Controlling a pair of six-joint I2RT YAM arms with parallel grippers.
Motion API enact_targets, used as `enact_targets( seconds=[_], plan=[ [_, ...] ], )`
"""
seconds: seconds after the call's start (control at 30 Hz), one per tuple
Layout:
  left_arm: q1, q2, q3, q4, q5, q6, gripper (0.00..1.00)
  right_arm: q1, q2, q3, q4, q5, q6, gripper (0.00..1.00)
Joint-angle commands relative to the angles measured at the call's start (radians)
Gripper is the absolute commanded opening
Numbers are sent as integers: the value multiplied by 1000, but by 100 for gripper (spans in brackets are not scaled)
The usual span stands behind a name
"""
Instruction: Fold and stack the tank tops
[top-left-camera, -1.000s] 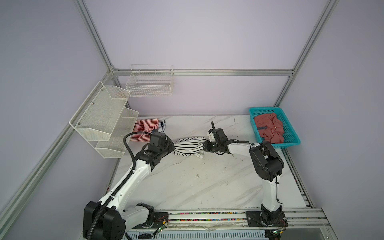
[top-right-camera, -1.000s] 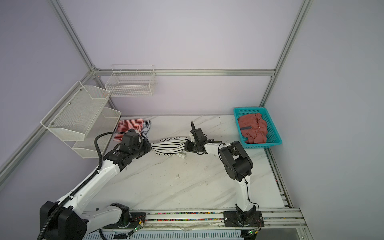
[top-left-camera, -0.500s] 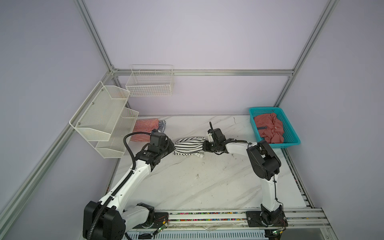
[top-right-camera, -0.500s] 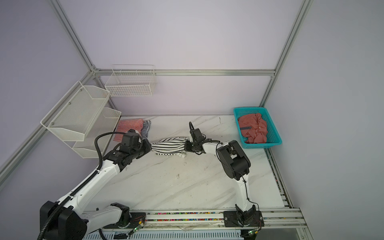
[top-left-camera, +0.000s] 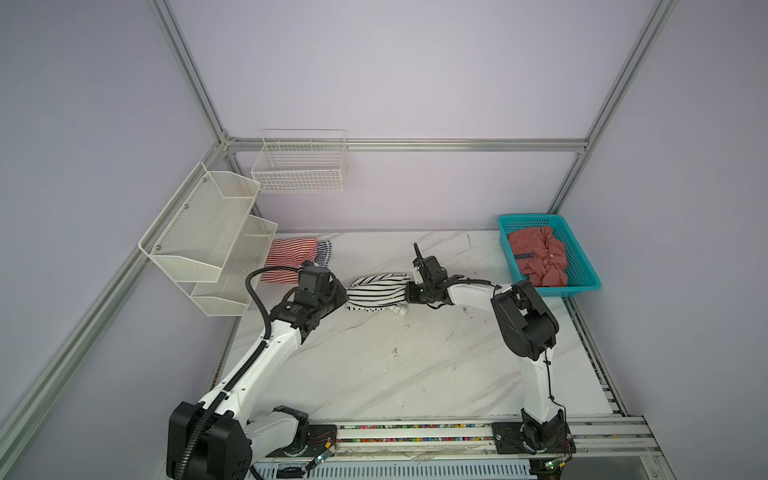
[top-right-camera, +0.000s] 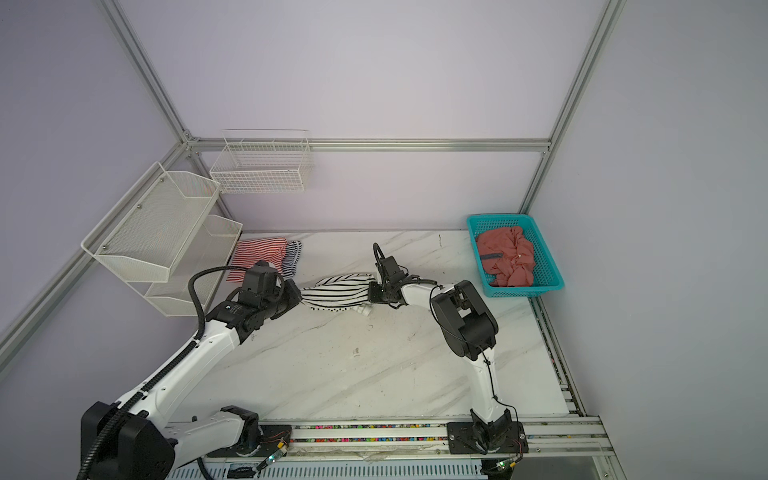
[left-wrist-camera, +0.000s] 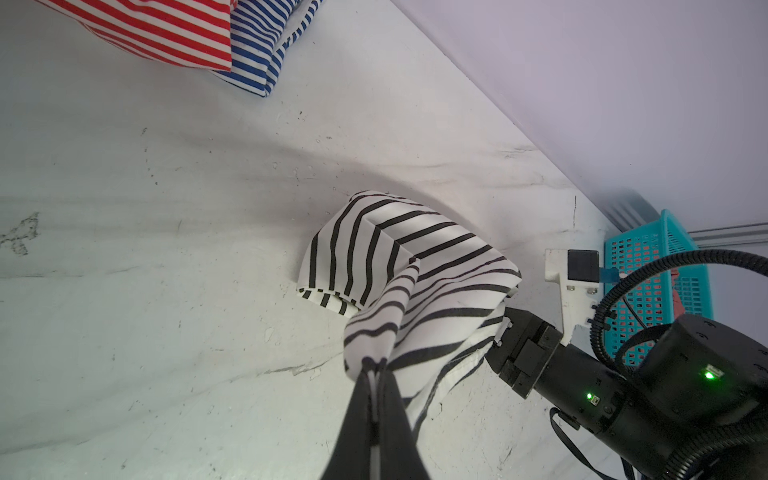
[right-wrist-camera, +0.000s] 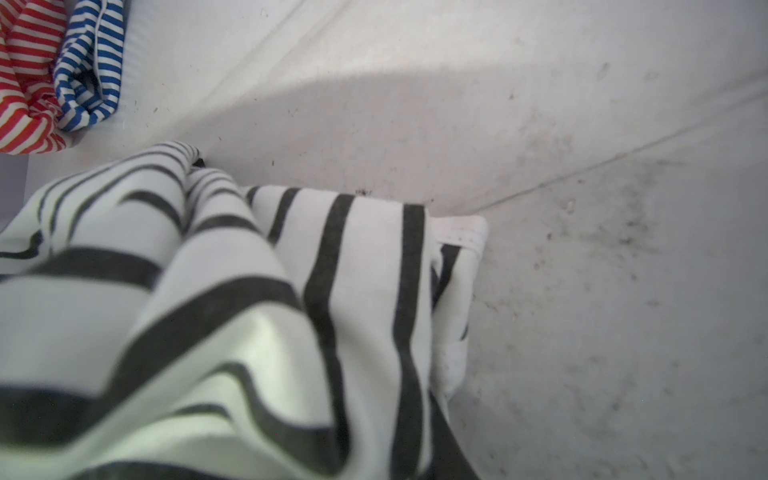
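1. Black-striped tank top (top-left-camera: 376, 291): bunched, strung between the 2 pincers, lower folds touching the desk (top-left-camera: 374, 365).
2. Left pincer (left-wrist-camera: 376, 370): clamped on 1 cloth edge.
3. Right pincer (top-left-camera: 412, 291): jaws buried under cloth; state impossible to tell.
4. Red-white striped top (top-left-camera: 291, 253), navy-white striped top (top-left-camera: 324, 254): together at desk's far left.

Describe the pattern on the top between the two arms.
The tank top is white with black stripes, clearest in the left wrist view.

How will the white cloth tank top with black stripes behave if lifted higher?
Probably floppy: the white cloth tank top with black stripes sags in creases from the shut left claw. Likely light, since that small pinch holds its edge up. Its loose folded end may well fall open.
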Motion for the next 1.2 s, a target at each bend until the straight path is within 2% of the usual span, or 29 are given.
enact_targets(
  seconds=[0.0,0.1,0.13,0.37,0.77,0.97,1.17],
  plan=[
    [12,-30,-29,17,1,3,0,1,49,-3,-89,31,-14,20],
    [15,-29,-29,17,1,4,0,1,54,-3,-92,31,-17,2],
    [15,-28,-27,17,1,5,0,1,54,-3,-96,34,-19,0],
    [29,-13,29,5,-3,42,0,-1,-68,19,-149,105,-24,0],
    [73,22,295,3,-13,146,0,-70,-404,32,-195,163,-118,0],
    [76,84,503,34,76,186,0,-170,-557,101,-195,151,-156,0],
    [76,123,725,26,203,207,0,-193,-720,238,-195,159,-217,0]
  ],
)
